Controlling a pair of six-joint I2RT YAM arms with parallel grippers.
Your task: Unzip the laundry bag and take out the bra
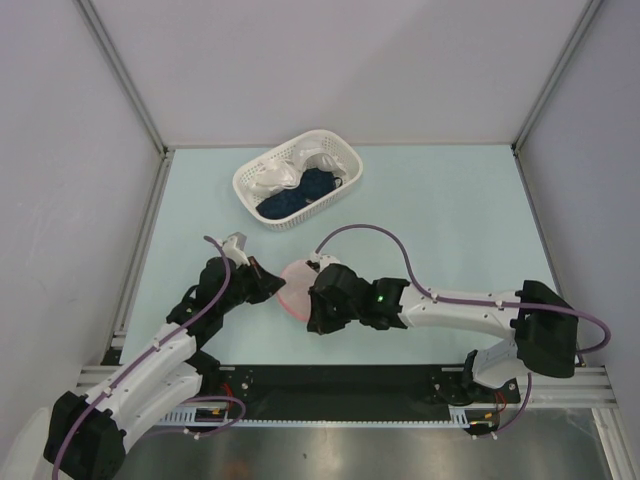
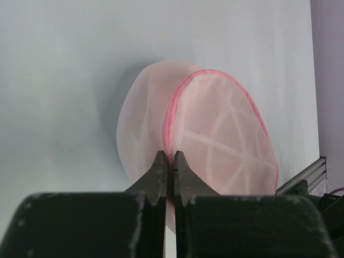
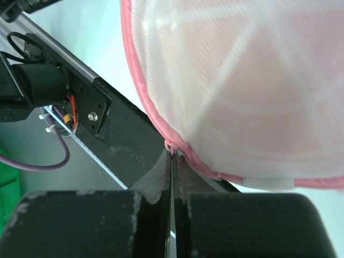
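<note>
Domed laundry bag (image 2: 215, 134): translucent white mesh w/ pink zip edging.

My left arm (image 1: 150, 365), at seven o'clock overhead, and right arm (image 1: 470, 312), at four, wear white shells between bulky black joint housings, each trailed by a purple cable (image 1: 375, 232). A green light (image 1: 381, 297) glows on the right arm. The left gripper (image 2: 171, 160) and right gripper (image 3: 172, 156) have matte black fingers, scuffed pale at the edges.

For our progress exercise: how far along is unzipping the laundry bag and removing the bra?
Done: the left gripper and right gripper are shut on the laundry bag at its pink edging. In hand: opening the zip, which looks closed. Left: taking out the bra, not seen outside.
</note>
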